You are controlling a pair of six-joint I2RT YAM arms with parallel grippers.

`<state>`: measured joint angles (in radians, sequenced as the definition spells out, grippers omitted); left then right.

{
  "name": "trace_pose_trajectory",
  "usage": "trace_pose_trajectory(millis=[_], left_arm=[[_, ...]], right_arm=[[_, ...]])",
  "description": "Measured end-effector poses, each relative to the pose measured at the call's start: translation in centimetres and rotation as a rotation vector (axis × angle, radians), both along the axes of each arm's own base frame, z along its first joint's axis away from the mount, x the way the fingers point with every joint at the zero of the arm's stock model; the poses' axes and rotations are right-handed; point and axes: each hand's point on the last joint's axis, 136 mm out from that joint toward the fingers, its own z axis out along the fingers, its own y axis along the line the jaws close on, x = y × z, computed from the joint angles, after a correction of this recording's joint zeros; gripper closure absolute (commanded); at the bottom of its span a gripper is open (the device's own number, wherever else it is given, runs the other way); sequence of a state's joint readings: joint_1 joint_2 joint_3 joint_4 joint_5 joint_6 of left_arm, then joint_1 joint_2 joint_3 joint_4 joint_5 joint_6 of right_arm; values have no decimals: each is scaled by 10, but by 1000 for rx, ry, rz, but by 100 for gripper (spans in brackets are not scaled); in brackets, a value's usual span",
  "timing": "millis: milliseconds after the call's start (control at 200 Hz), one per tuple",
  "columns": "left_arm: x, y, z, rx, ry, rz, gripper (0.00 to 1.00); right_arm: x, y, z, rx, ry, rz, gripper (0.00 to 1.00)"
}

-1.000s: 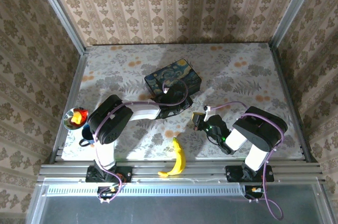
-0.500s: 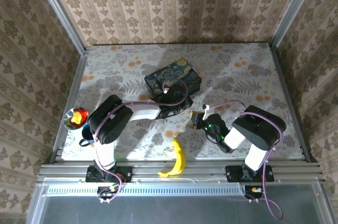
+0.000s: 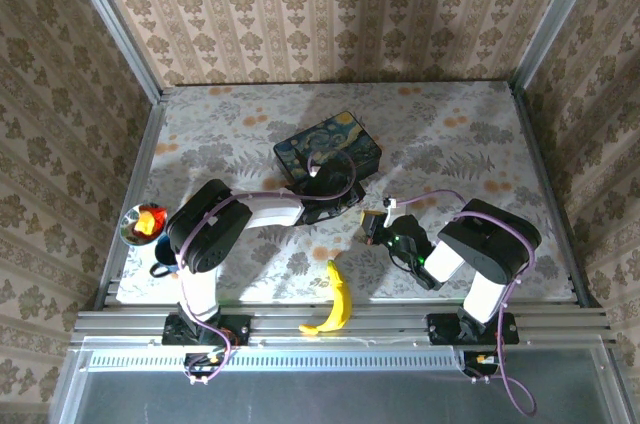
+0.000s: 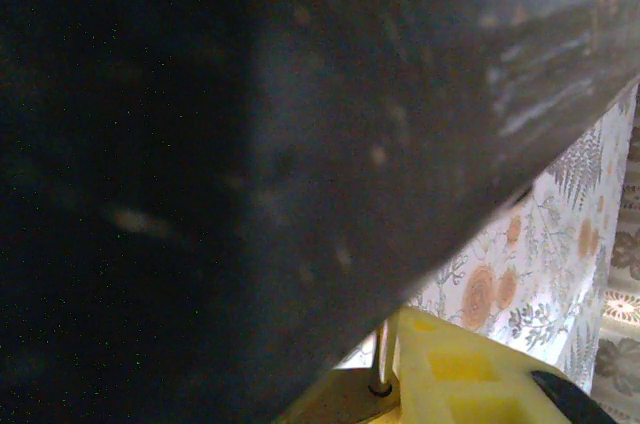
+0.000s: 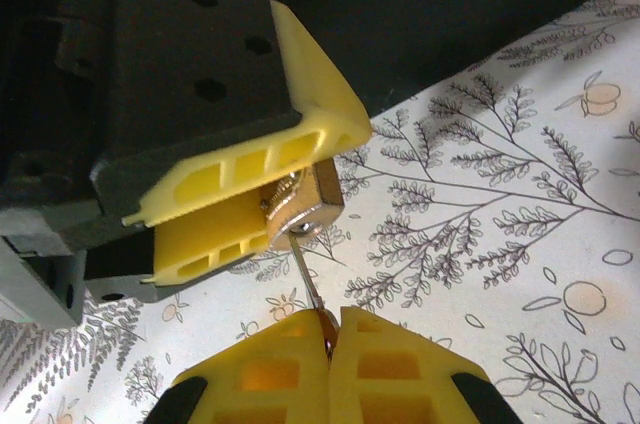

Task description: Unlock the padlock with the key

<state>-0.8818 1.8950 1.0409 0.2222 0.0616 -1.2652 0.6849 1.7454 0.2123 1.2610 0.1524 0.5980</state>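
Left end effector (image 5: 308,187) pinches the small brass padlock (image 5: 305,206) between ribbed yellow plastic fingers; right end effector (image 5: 330,329) is pressed together on the thin silvery key (image 5: 308,282); key tip meets the padlock's bottom face; both are over the floral-print surface (image 5: 480,244), near the dark painted box (image 3: 328,149); the left wrist view shows the thin silver shackle (image 4: 380,359) beside a yellow finger.

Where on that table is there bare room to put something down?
The table is bare from the box to its right edge, and in the far left corner. It is crowded in front of the box, where the left gripper and right gripper meet at the padlock, with the banana nearer.
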Motion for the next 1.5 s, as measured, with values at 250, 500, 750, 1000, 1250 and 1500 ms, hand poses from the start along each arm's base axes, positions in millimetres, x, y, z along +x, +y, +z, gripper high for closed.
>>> trace_pose_trajectory(millis=[250, 500, 750, 1000, 1250, 1500], left_arm=[[0, 0, 0, -3, -1, 0, 100], [0, -1, 1, -8, 2, 4, 100], [0, -1, 2, -15, 5, 7, 100], [0, -1, 2, -16, 6, 7, 100], [1, -2, 2, -21, 7, 8, 100], [1, -3, 3, -26, 9, 8, 100]], right_arm=[[-1, 0, -4, -7, 9, 1, 100], [-2, -1, -9, -16, 20, 2, 100], [-2, -1, -10, -17, 22, 2, 100], [-1, -1, -10, -18, 22, 0, 100], [0, -1, -5, -22, 5, 4, 100], [4, -3, 1, -11, -14, -6, 100]])
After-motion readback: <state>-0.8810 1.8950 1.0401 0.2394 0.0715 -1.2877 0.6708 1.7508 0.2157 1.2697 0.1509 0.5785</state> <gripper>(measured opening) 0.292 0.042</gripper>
